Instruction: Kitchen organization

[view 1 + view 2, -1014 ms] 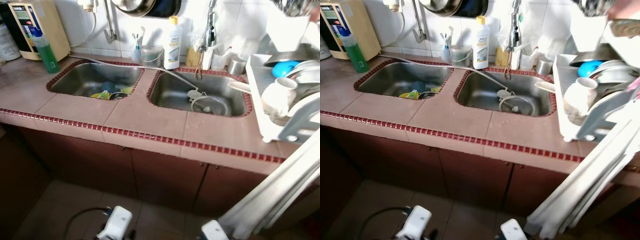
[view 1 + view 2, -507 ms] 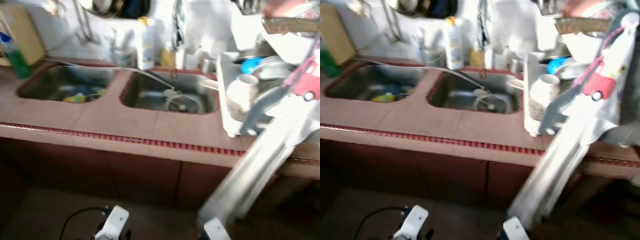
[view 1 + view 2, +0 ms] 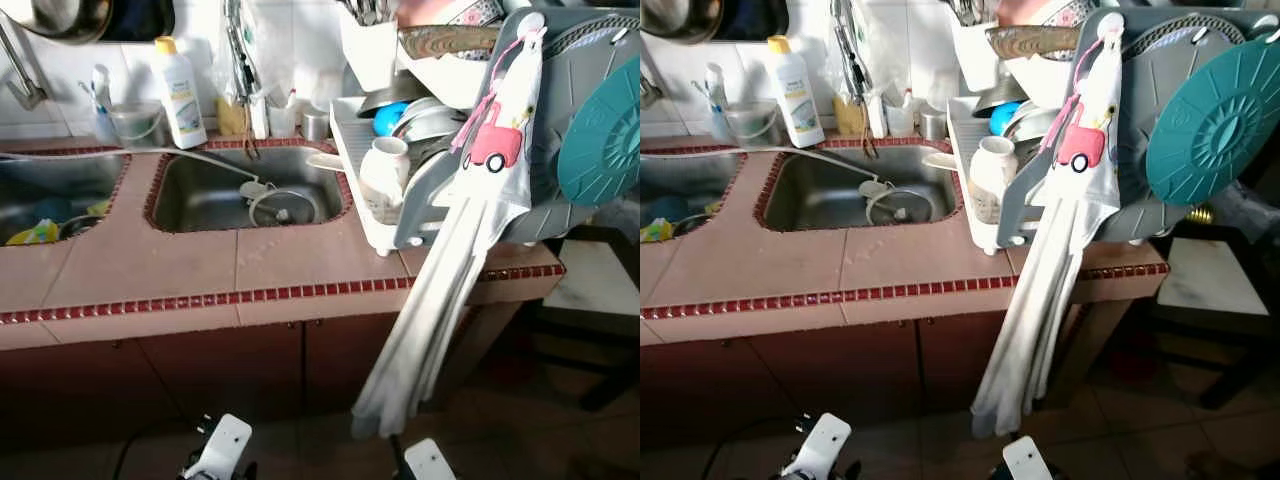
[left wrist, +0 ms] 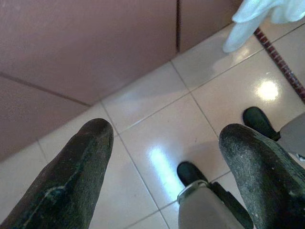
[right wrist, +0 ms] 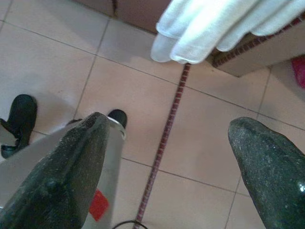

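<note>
Dish rack (image 3: 352,150) sits on the tiled counter (image 3: 190,270) just beside the sink (image 3: 245,190); we see left gripper (image 4: 164,157) and right gripper (image 5: 169,157) fingers apart, hanging over floor tiles (image 4: 157,129); white towel (image 3: 440,280) drapes from rack.

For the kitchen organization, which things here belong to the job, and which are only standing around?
Likely for the job:
dish rack
white mug
teal lid
hanging towel

Probably just around:
detergent bottle
sink
floor tiles
</note>
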Available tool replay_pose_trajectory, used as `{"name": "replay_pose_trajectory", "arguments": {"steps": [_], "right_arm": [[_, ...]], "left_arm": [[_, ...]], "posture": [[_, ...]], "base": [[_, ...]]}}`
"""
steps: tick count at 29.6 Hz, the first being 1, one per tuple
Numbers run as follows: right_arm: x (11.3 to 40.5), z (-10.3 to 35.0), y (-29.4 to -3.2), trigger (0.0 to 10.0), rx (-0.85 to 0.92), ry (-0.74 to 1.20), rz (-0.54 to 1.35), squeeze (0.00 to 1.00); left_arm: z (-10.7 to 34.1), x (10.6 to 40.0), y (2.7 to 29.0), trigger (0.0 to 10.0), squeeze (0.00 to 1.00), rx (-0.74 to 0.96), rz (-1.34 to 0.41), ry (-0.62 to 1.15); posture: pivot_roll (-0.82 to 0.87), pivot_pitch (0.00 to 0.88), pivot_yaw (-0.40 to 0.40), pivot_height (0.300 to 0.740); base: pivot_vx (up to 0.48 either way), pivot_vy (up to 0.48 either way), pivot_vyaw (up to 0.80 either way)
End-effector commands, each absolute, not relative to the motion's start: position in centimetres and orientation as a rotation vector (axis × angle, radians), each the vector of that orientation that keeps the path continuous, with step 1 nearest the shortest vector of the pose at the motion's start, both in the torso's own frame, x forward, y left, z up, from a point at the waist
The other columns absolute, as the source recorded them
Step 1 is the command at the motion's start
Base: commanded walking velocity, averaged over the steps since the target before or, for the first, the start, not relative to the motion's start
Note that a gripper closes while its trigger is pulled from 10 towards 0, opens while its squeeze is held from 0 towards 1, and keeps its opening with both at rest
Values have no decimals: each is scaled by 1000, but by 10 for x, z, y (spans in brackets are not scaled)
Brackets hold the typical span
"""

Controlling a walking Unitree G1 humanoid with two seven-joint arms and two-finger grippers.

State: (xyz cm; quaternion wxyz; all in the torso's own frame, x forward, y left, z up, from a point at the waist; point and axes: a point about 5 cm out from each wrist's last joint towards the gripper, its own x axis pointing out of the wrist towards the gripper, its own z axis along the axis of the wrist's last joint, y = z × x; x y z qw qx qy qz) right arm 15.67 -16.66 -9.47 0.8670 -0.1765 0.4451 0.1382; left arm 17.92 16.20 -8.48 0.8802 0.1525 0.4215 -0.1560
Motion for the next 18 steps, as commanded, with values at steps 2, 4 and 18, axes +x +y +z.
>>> {"name": "replay_pose_trajectory", "arguments": {"steps": [2,4,18], "right_arm": [[155,-95,-165,10000,-363,935,295,0],[155,-95,-165,10000,-362,934,294,0],[155,-96,-165,10000,-361,940,291,0]], "left_arm": [[-86,177,165,10000,0,313,-317,893],[-85,178,165,10000,0,308,-320,889],[-84,181,166,10000,0,313,-320,882]], "posture": [[-135,0,22,740],[-135,0,24,740],[-136,0,27,740]], "base": [[0,0,0],[287,0,0],[306,0,0]]}}
